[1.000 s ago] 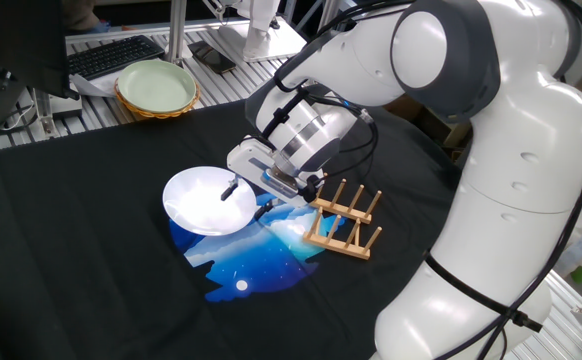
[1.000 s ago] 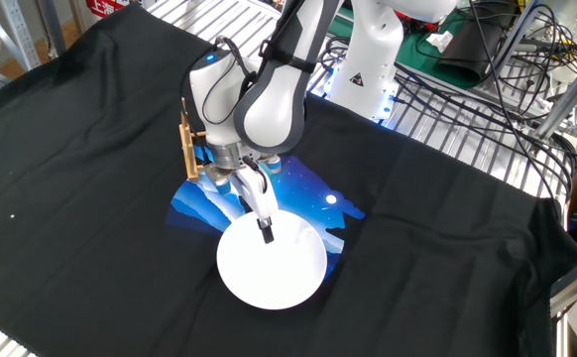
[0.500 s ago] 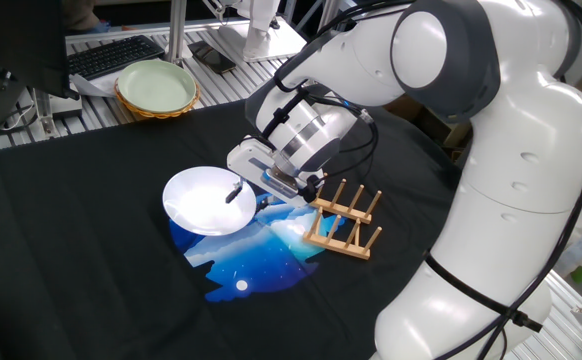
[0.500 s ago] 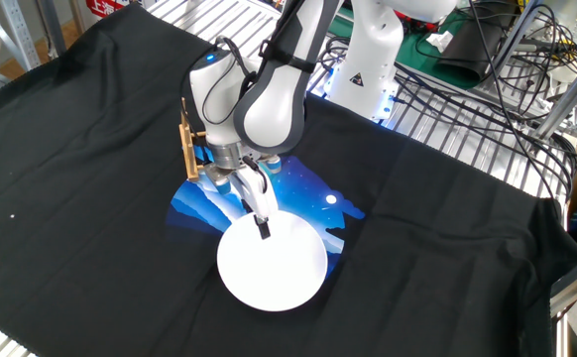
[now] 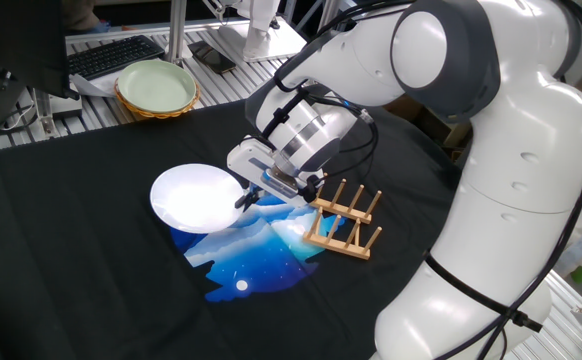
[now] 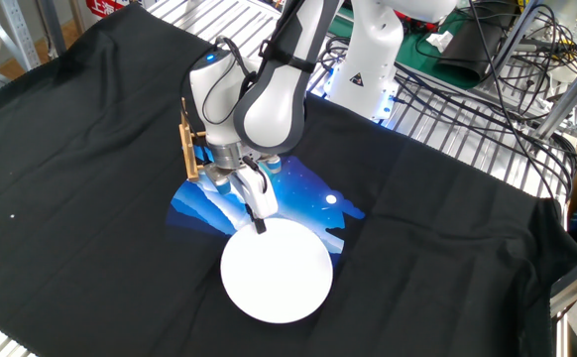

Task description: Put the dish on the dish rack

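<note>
The dish (image 5: 193,197) is a plain white round plate lying left of centre on the black cloth; in the other fixed view the dish (image 6: 277,271) sits in front of the arm. My gripper (image 5: 243,200) reaches down at its right rim. One dark finger (image 6: 259,225) rests at the plate's edge, and the second finger is hidden. The dish rack (image 5: 343,220), small and wooden with upright pegs, stands just right of the gripper. In the other fixed view only a strip of the dish rack (image 6: 185,149) shows beside the wrist.
A blue and white print (image 5: 251,255) lies on the cloth under the plate's near edge. A pale green bowl (image 5: 157,87) with a woven rim and a keyboard (image 5: 116,55) sit at the back left. Wire shelving (image 6: 467,109) borders the cloth.
The plate has slid outward, away from the wrist. The finger that reached over the plate's middle now sits at its rim.
</note>
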